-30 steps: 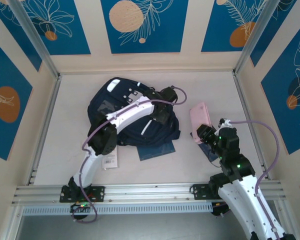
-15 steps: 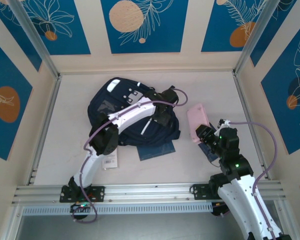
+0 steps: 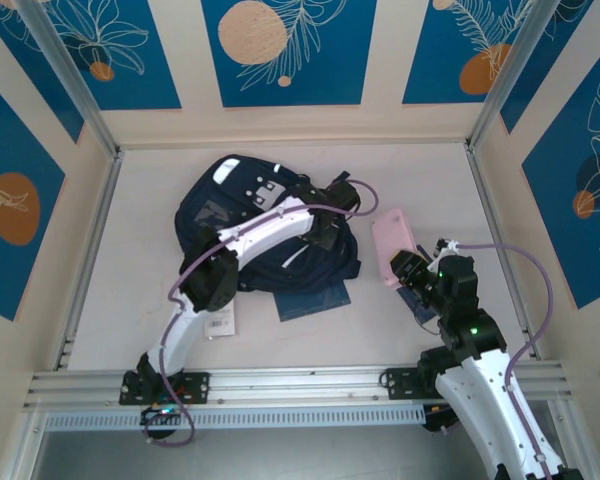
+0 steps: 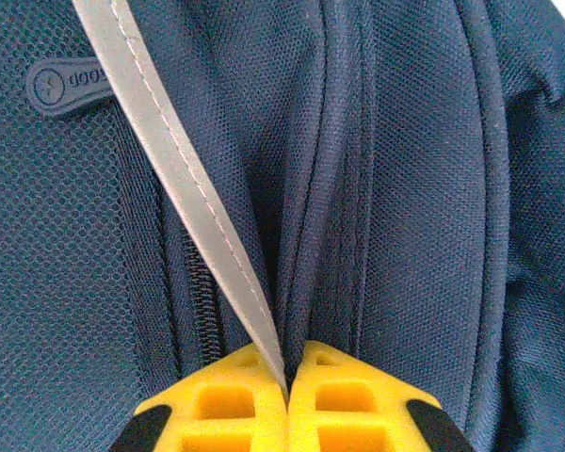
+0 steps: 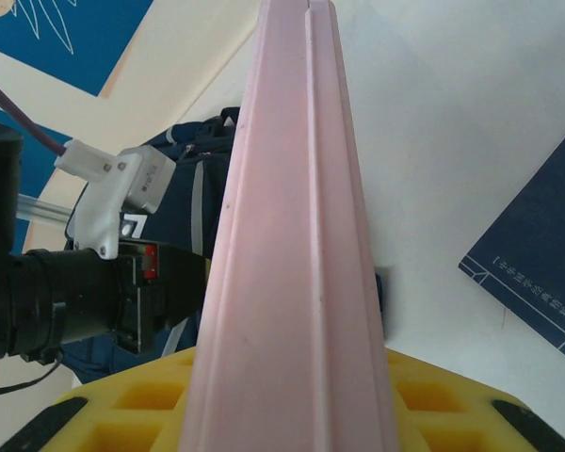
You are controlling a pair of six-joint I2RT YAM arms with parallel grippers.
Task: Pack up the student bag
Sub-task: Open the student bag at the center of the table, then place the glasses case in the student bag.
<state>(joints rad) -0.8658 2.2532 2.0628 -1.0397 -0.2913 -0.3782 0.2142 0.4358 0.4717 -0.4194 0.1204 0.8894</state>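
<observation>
The student bag (image 3: 235, 205), dark navy with white-grey patches, lies at the back middle of the table. My left gripper (image 3: 325, 235) is at its right side. In the left wrist view its yellow fingers (image 4: 226, 405) are pressed together on a fold of the student bag (image 4: 424, 188), beside a zip and a grey strip (image 4: 179, 169). My right gripper (image 3: 408, 266) is shut on a long pink case (image 3: 392, 245), held just right of the bag. In the right wrist view the pink case (image 5: 297, 235) runs up between the yellow pads (image 5: 132, 405), with the bag (image 5: 202, 155) behind it.
A flat navy booklet (image 3: 313, 300) lies in front of the bag. Another navy booklet (image 5: 537, 264) lies on the table under my right arm. A white tag (image 3: 220, 320) rests near the left arm's elbow. The enclosure's walls ring the table.
My left gripper has shut on the bag's fold. The right gripper has held the pink case in about the same place.
</observation>
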